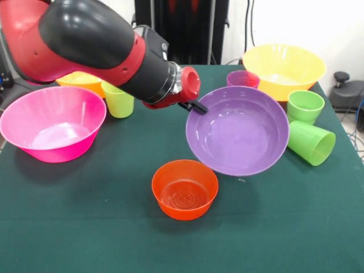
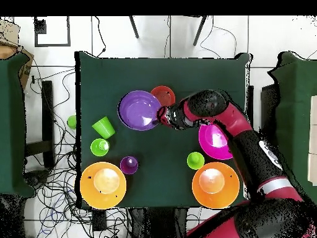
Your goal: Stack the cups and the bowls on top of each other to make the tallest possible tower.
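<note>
Now, going left to right in the front view: the pink bowl [image 1: 52, 123] sits well off to the left of my gripper [image 1: 196, 106], with a yellow-green cup [image 1: 118, 100] and an orange-yellow bowl [image 1: 82, 82] behind my arm. My gripper is clamped on the rim of the purple bowl [image 1: 239, 131], which hangs tilted, its open side turned toward the camera. The small orange bowl [image 1: 185, 188] stands upright below and a little left of my load, apart from it. Beyond the purple bowl, to the right, are a purple cup [image 1: 243, 78], another orange-yellow bowl [image 1: 284, 69], one green cup [image 1: 305, 106] upright and another [image 1: 310, 143] on its side.

I judge the step is setting the purple bowl onto the orange one. To do it well I should level it first, centre it over the orange rim, come down slowly, and let go only once it rests steady. A rim grip on a wide bowl can let it swing or slip.
</note>
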Robot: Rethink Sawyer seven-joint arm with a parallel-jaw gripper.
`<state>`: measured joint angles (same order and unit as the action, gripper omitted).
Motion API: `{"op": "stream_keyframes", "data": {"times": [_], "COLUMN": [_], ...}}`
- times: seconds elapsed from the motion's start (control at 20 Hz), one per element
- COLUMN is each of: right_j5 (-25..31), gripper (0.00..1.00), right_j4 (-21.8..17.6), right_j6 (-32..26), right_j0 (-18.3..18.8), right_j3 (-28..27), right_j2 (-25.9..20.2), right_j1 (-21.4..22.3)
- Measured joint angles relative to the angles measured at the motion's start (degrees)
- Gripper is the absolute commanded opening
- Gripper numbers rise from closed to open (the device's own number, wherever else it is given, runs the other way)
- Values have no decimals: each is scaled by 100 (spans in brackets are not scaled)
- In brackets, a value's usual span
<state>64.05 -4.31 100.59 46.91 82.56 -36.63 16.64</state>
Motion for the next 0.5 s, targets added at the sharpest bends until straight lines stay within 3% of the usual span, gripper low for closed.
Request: {"op": "stream_keyframes", "data": {"times": [0.5], "right_j5": [488], "gripper": [0], "right_j4": [-147], "right_j6": [0], "right_j0": [-58], "right_j3": [-1006], "right_j2": [1], "right_j1": [-241]}}
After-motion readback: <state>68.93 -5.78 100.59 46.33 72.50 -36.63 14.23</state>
